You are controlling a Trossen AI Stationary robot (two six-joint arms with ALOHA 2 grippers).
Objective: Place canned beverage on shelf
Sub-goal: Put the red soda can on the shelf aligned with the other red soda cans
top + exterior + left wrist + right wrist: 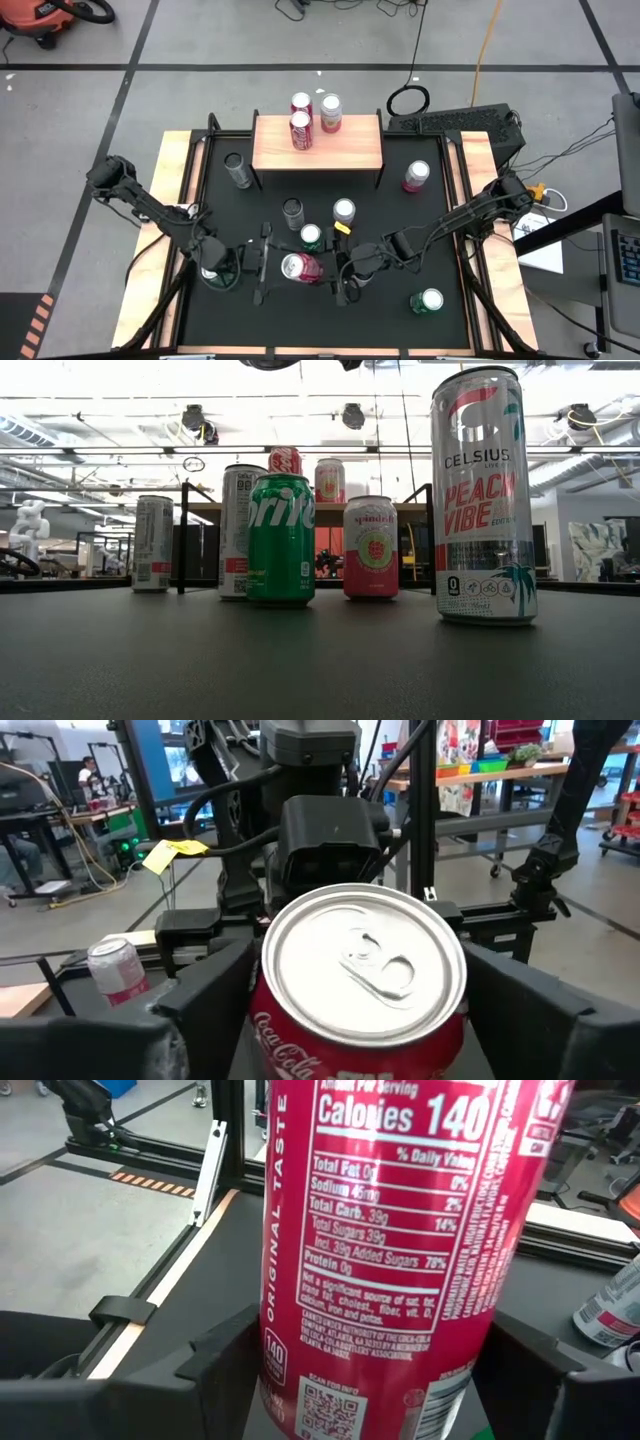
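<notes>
Red Coca-Cola can [300, 267], tilted, its silver top turned up and toward the left arm, over the near middle of the black mat [440, 230] that covers the worktop [150, 280]. It is not on the shelf [350, 148].

Right gripper [338, 272]: reaches in from the right edge; its fingers are clenched on the lower body of the can. In the right wrist view the nutrition label of the can [400, 1250] fills the space between the two fingers [225, 1355].

Left gripper [262, 265]: reaches in from the left edge and faces the can's top. Its fingers are released, set wider apart than the can. In the left wrist view the lid [362, 960] sits between the spread fingers [205, 995], with the right arm's housing directly behind it.

Shelf: light wood top on black legs, at the middle of the far edge. Three cans stand on its far middle part, two red ones [300, 130] [301, 104] and one paler [330, 113].

Loose cans on the mat: a green Sprite can [311, 237] and two silver-topped cans [344, 211] [293, 212] near the middle, a grey can [238, 170] by the shelf's left legs, a pink can [416, 176] toward the far right, a green can [428, 300] near the near right corner. The low view shows the Sprite can [281, 540] and a tall Celsius can [485, 495] upright.
</notes>
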